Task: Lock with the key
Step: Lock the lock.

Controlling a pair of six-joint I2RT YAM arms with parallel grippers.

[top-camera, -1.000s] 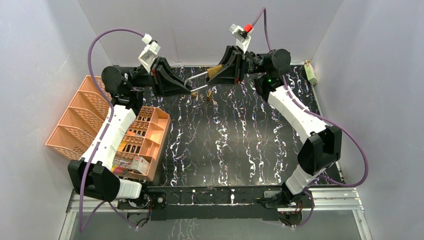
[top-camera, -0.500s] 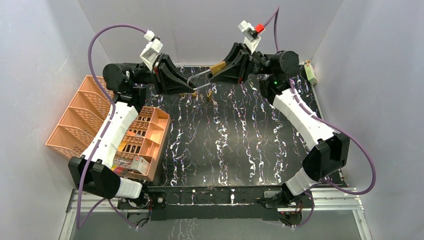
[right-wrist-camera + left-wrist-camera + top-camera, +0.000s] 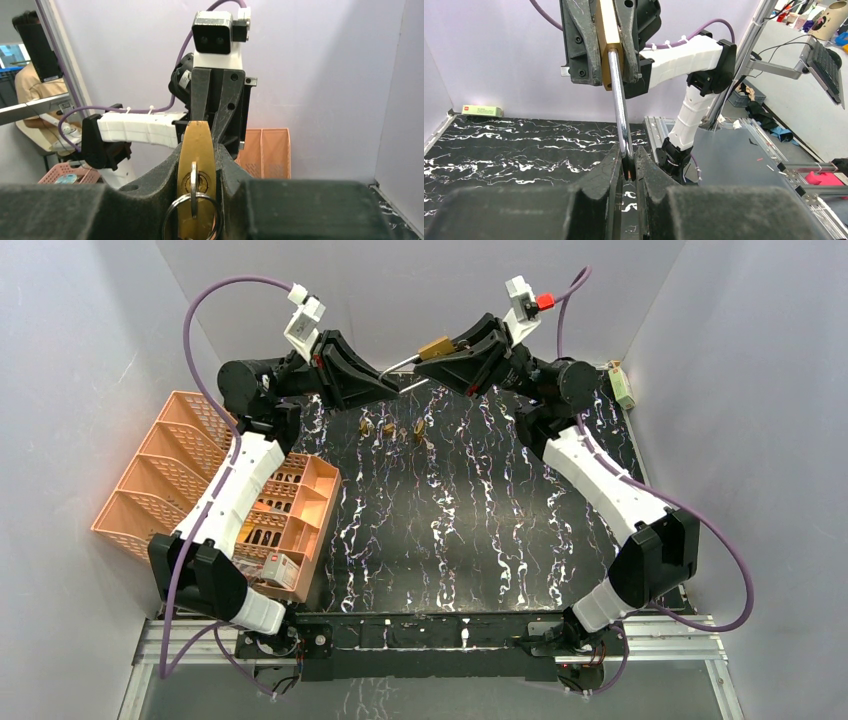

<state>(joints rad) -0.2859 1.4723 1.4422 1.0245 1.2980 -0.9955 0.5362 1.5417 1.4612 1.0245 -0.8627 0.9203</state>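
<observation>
A brass padlock [image 3: 436, 345] hangs in the air at the back, between both arms. My right gripper [image 3: 443, 353] is shut on its body. In the right wrist view the padlock [image 3: 198, 145] stands between the fingers, with a key [image 3: 193, 182] in its keyhole and a key ring [image 3: 176, 212] hanging from it. My left gripper [image 3: 395, 386] is shut on the bend of the steel shackle [image 3: 402, 367]. In the left wrist view the shackle [image 3: 620, 107] runs from the padlock body [image 3: 607, 37] down into my left gripper [image 3: 629, 167].
Three small brass pieces [image 3: 390, 429] lie on the black marbled table [image 3: 460, 530] under the grippers. An orange slotted rack [image 3: 150, 480] and an orange tray [image 3: 305, 505] stand at the left. A small pale box [image 3: 623, 386] lies at the back right.
Both arms have lifted the padlock up and toward the back wall, holding it between them. Both grips are unchanged.
</observation>
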